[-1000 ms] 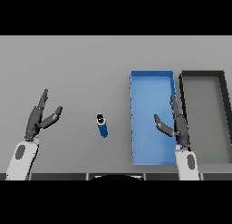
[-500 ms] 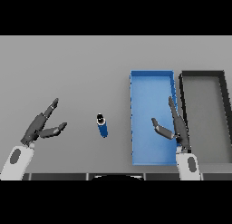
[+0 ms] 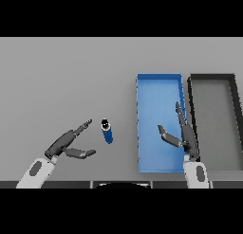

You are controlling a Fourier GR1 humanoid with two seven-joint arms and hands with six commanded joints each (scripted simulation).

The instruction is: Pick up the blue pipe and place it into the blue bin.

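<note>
The blue pipe (image 3: 107,131), short with a dark open end, stands upright on the grey table left of the blue bin (image 3: 159,86). My left hand (image 3: 66,144) is open just left of the pipe, fingers stretched toward it and thumb spread below, a small gap away. My right hand (image 3: 184,137) is open and hovers over the bin's near right part, idle.
A black bin (image 3: 212,78) stands right beside the blue bin, their long sides nearly touching. The table's near edge runs just below both hands.
My left hand has swung right and lower toward the pipe, its fingers now pointing at it. The right hand has barely shifted. The pipe has not moved.
</note>
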